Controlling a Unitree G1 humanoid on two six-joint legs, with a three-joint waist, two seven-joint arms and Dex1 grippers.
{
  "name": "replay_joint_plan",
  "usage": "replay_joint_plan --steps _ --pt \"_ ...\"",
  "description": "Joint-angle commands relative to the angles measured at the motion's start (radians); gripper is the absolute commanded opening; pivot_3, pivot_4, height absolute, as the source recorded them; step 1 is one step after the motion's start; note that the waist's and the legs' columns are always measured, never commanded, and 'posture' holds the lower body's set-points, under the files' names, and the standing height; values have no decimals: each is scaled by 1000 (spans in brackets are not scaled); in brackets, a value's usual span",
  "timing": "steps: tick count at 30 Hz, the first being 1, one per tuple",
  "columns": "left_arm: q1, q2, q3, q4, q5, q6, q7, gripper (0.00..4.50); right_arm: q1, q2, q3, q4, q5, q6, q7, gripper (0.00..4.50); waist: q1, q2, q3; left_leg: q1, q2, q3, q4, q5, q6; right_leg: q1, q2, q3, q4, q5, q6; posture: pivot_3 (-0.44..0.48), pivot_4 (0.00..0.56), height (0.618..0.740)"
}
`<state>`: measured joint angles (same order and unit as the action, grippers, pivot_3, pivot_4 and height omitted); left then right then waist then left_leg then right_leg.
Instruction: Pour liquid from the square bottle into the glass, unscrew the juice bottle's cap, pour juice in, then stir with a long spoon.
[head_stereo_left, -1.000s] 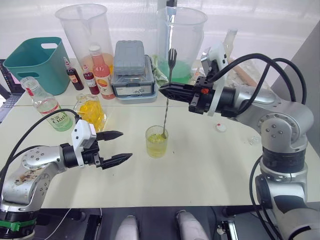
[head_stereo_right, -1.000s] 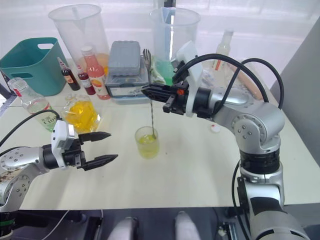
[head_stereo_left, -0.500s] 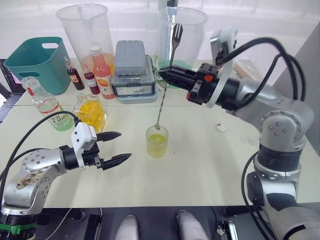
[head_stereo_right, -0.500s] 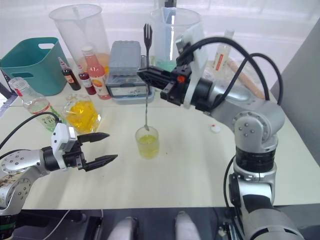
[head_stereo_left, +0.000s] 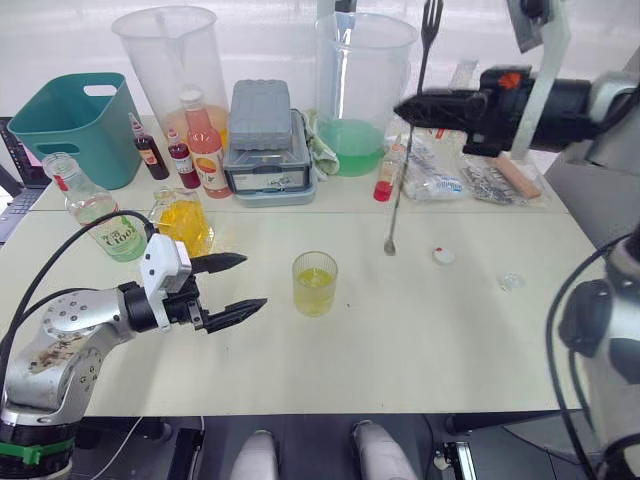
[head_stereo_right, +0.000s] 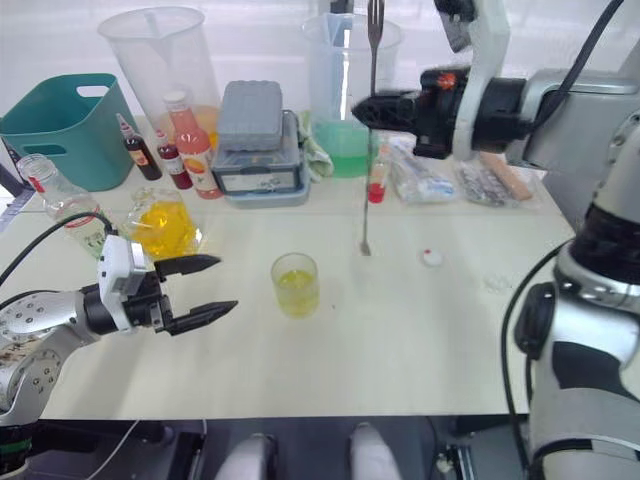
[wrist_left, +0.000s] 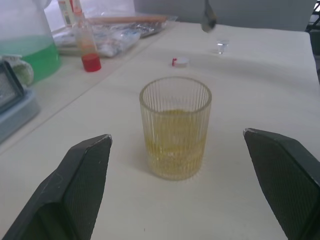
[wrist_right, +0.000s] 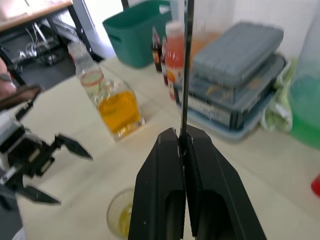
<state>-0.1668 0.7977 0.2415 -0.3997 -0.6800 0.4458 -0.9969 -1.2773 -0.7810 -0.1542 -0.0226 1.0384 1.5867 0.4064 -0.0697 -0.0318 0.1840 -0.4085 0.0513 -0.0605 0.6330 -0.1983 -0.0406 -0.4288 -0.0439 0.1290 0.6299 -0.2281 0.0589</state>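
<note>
Two jaws to report. My right gripper (head_stereo_left: 404, 107) has its jaws clamped on the spoon (head_stereo_left: 402, 150) partway along the shaft; the spoon hangs near vertical, forked end up, bowl clear above the bench (head_stereo_left: 420, 330) and off to the right of the glass (head_stereo_left: 314, 283). My left gripper (head_stereo_left: 238, 285) has its jaws wide apart and empty, low over the bench, just left of the glass and pointed at it; the left wrist view centres the glass between the two fingers (wrist_left: 80, 175).

Glass status: upright on the bench, roughly one-third full of pale yellow liquid. Square bottle (head_stereo_left: 183, 221), with orange liquid inside, stands at the left, next to the juice bottle (head_stereo_left: 95, 212), which is open at the neck. Cap (head_stereo_left: 442, 255) lies on the bench right of the glass.

Assessment: both pours and the uncapping look complete. Spoon is out of the glass, so I judge the stir either finished or interrupted; I cannot tell which. Remaining: confirm the mix, then set the spoon down.
</note>
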Motion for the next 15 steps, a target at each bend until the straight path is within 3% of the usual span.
replay_joint_plan --steps 1,8,15 --pt "-22 36 57 -65 -61 23 -6 4463 25 -79 102 73 -30 28 56 0 0 0 0 0 0 0 0 0 0 0 0 0 0 0 0 0 150 739" --pt "-1 99 122 -85 -114 55 -42 4463 68 -92 253 283 -71 28 47 0 -5 0 0 -1 0 2 -1 0 0 -4 0 2 2 -4 6 0 150 739" --pt "61 100 158 -135 -119 51 -18 4463 109 20 390 351 -251 2 57 0 -3 0 0 -7 0 2 0 0 0 -10 0 2 3 1 0 0 150 739"
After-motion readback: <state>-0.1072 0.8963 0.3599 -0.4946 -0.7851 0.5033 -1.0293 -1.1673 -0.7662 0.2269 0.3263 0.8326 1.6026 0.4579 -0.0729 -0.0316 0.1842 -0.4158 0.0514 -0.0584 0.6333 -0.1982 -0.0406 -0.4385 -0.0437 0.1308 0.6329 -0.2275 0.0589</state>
